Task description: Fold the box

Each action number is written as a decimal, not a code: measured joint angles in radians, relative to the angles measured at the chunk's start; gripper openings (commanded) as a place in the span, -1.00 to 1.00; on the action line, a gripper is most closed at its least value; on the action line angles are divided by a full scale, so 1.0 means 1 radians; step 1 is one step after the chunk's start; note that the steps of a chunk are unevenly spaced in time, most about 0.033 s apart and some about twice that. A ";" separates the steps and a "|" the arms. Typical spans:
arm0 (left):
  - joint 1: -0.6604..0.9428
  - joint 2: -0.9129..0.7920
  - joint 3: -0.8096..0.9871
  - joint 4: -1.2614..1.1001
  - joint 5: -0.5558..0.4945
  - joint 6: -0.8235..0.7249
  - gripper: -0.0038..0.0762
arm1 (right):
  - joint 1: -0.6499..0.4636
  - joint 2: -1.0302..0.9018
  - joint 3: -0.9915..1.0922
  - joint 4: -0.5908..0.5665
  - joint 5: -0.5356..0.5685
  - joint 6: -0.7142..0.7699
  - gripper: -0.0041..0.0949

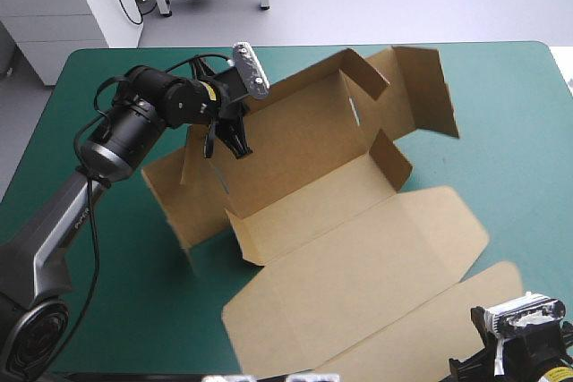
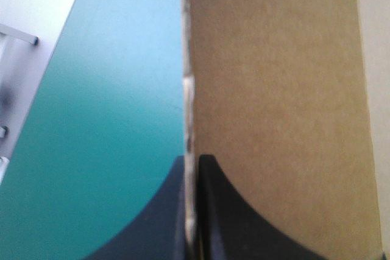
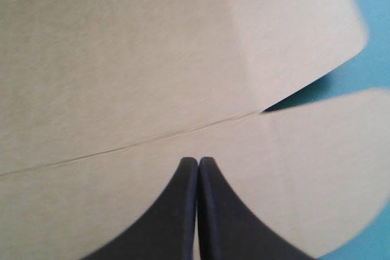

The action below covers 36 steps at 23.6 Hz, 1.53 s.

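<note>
Left pincer (image 2: pixel 192 161) pinches the one box (image 1: pixel 358 257) by a wall; right pincer (image 3: pixel 198 161) pressed together.

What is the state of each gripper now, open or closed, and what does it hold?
Left gripper: closed on a raised wall of the box.
Right gripper: closed, holding nothing, above the flat lid.

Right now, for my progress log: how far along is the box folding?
Done: on the box, the back wall and some flaps stand raised. In hand: the left gripper is shut on the back wall. Left: walls not yet tucked; the lid lies flat, the right gripper shut above it.
</note>
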 measured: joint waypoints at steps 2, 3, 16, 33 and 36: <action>-0.042 0.000 0.000 0.066 -0.019 0.001 -0.92 | 0.000 0.000 0.000 0.000 0.001 0.000 -0.96; -0.063 0.000 0.000 0.103 -0.028 0.001 -0.92 | 0.000 0.000 0.001 0.000 0.003 0.000 -0.96; -0.193 -0.080 0.295 0.347 -0.415 0.049 -0.92 | 0.000 0.000 0.002 0.000 0.007 0.000 -0.96; -0.171 -0.329 0.769 0.471 -0.931 0.064 -0.92 | 0.000 0.000 0.002 0.000 0.007 0.000 -0.96; -0.171 -0.336 0.779 0.471 -0.937 0.064 -0.92 | 0.000 0.000 0.002 0.000 0.006 0.000 -0.96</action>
